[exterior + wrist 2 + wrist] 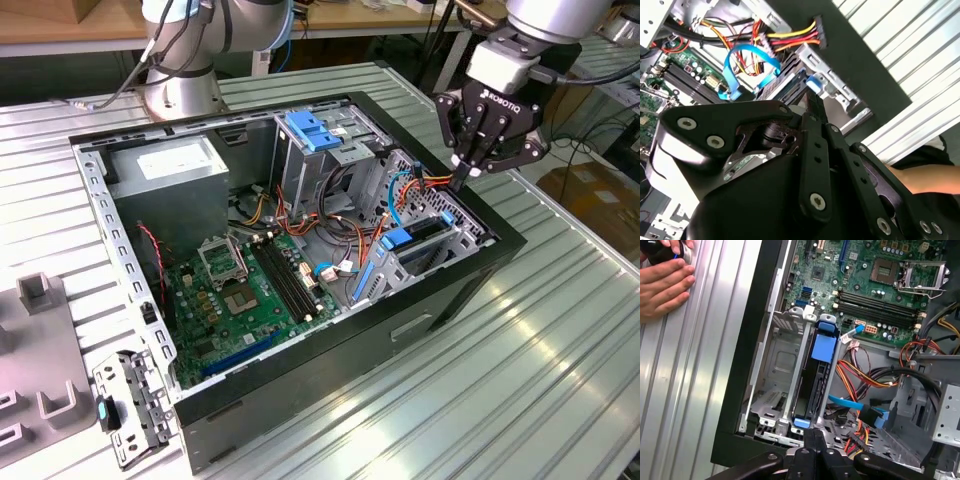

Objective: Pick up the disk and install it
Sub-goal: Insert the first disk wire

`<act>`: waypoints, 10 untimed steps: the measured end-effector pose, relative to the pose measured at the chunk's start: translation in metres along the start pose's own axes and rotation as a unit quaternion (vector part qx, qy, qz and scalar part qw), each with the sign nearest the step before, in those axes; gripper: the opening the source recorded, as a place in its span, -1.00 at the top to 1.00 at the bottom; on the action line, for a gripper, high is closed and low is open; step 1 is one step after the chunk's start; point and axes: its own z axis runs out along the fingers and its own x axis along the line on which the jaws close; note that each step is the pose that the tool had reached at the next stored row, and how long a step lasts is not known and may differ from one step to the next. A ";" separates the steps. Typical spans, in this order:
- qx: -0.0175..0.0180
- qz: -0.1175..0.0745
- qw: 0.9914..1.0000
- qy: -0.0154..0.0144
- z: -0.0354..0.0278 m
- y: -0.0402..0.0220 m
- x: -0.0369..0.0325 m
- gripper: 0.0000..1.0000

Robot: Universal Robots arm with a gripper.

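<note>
- Disk (809,390), a flat dark-faced metal hard drive in blue plastic carrier rails, stands on edge in a bare-metal drive bay (774,370). That bay is in a corner of the open black computer case (330,385), tight against the case wall. In the exterior view the disk (427,232) shows in the same corner.
- Black robot gripper (813,436) is clenched, its fingertips pressed together with nothing between them. The tips are right at the disk's rail end, at the case rim. In the exterior view the gripper (461,182) points down onto that corner.
- Flat blue data cable (845,403) and a bundle of red, orange and yellow wires (855,380) lie in the case just beside the disk.
- Green motherboard (250,290) lies on the case floor.
- Grey power-supply box (170,165) is at the case end well apart from the disk.
- Tall metal cage with a light-blue latch (312,130) stands mid-case.
- A person's hand (665,285) rests on the ribbed aluminium table (695,370), outside the case.
</note>
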 end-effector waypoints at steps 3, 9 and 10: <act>0.000 -0.006 1.000 0.000 0.0001 -0.0056 -0.0016 0.79; 0.002 -0.035 0.999 -0.001 0.0002 -0.0104 -0.0051 0.52; 0.002 -0.039 0.999 -0.001 0.0002 -0.0109 -0.0055 0.52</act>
